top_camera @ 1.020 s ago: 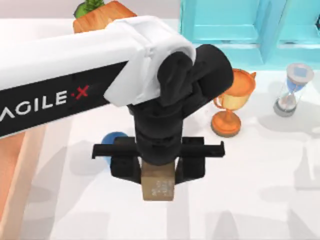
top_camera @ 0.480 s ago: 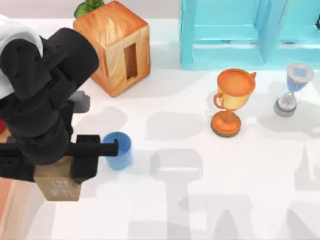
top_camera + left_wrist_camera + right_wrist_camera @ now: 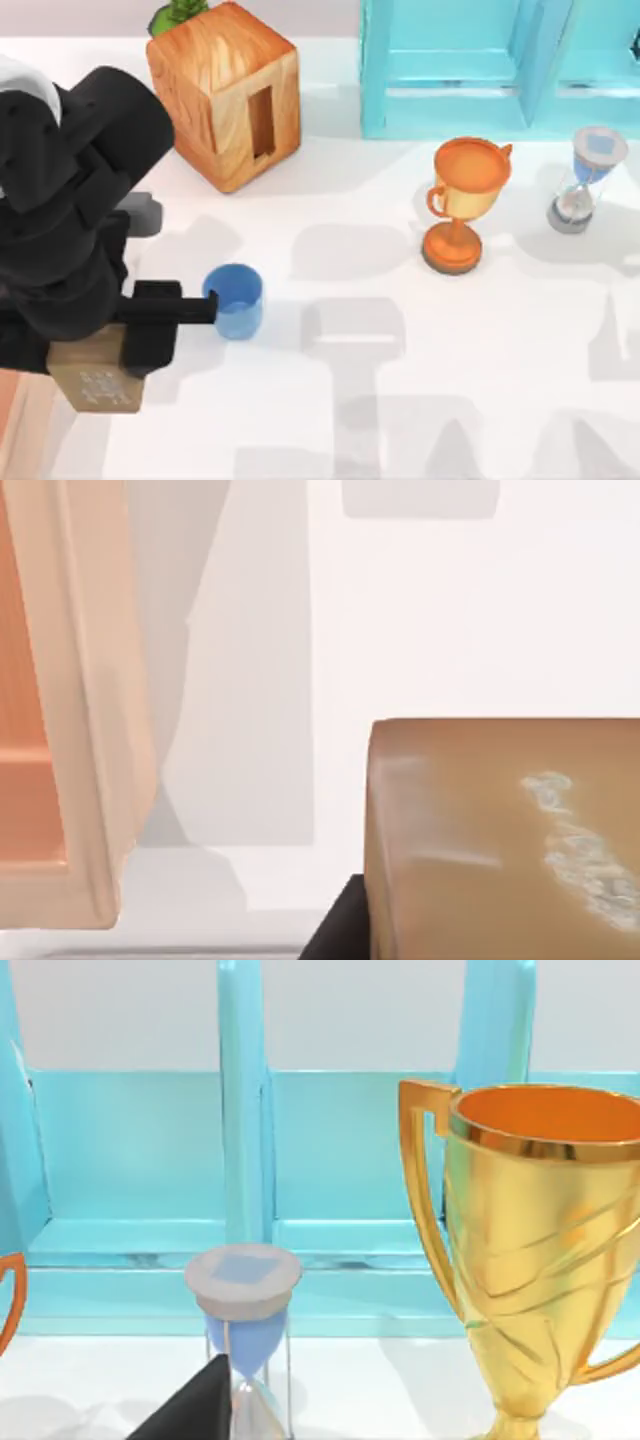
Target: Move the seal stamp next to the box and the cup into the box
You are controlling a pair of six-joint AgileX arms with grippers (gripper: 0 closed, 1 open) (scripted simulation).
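Our left gripper [image 3: 95, 352] is clenched on the seal stamp [image 3: 98, 378], a small tan-brown wooden block with pale carved marks. Over the last second we have carried it leftward, past the small blue cup [image 3: 234, 300] standing on the white tabletop [image 3: 420, 360]. The pale peach wooden box [image 3: 85, 730] is now just beside the stamp, so set-down looks near. The box is mostly cut off; our right arm's gripper is hard to make out.

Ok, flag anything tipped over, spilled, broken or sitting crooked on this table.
Nothing stands out. The cup, trophy and hourglass all stand upright, with nothing spilled. The wooden cube sits turned at an angle but flat and undamaged. The left end effector holds the seal stamp beside the box wall.
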